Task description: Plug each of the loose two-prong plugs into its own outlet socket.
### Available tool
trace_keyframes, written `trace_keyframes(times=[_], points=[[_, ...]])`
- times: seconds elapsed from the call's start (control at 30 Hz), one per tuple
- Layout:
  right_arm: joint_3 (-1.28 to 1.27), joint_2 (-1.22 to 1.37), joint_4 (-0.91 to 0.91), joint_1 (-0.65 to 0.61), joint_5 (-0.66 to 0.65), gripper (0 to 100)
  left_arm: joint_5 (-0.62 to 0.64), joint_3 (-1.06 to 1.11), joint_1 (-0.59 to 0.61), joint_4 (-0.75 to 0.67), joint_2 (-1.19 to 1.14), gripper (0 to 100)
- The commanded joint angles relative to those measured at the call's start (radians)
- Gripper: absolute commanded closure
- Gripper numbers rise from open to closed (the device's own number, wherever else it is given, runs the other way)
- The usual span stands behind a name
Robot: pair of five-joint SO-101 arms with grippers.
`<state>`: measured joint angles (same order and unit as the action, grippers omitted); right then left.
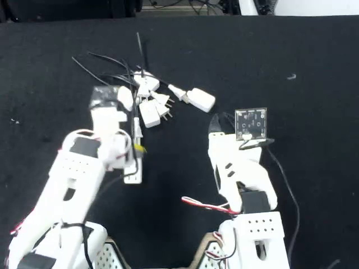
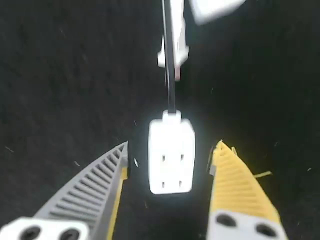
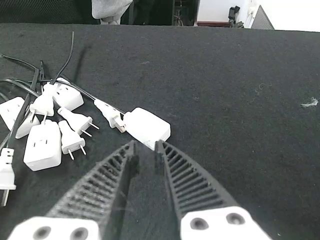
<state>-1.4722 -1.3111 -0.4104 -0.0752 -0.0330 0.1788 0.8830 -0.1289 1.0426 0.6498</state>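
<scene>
High view, left of centre: left pincer (image 1: 130, 151) over the black table (image 1: 314, 67). In the left wrist view it is released. Its fingers (image 2: 235, 180) are spread either side of a white socket (image 2: 171, 159), which lies flat with slots up. There is a narrow gap on both sides and no contact seen. A black cord (image 2: 170, 95) leaves the socket's far end.

Upper centre of the high view: a heap (image 1: 147, 101) of white sockets and plugs, with thin black cords fanning to the upper left. The right wrist view shows a loose plug (image 3: 70, 141) with bare prongs and a second one beside it. Both lie next to a socket block (image 3: 42, 145).

Just right of the heap, a loose plug (image 1: 178, 92) lies against an oblong socket (image 1: 199, 100).

Right of centre: right pincer (image 1: 215, 125), tips toward the oblong socket, near but apart. It is released with only a narrow gap, nothing in it.
</scene>
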Motion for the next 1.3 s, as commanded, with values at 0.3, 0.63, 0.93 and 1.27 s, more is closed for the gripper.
trace_keyframes(times=[0.3,0.63,0.93,1.27], points=[[0.008,-0.025,0.026,0.012,0.000,93.2,-0.144,0.254,0.133,-0.686,-0.032,73],[0.008,-0.025,0.026,0.012,0.000,93.2,-0.186,0.325,0.139,-0.713,-0.129,73],[0.008,-0.025,0.026,0.012,0.000,93.2,-0.407,0.415,0.325,-0.712,-0.063,73],[0.008,-0.025,0.026,0.012,0.000,93.2,-0.448,0.430,0.361,-0.336,0.377,73]])
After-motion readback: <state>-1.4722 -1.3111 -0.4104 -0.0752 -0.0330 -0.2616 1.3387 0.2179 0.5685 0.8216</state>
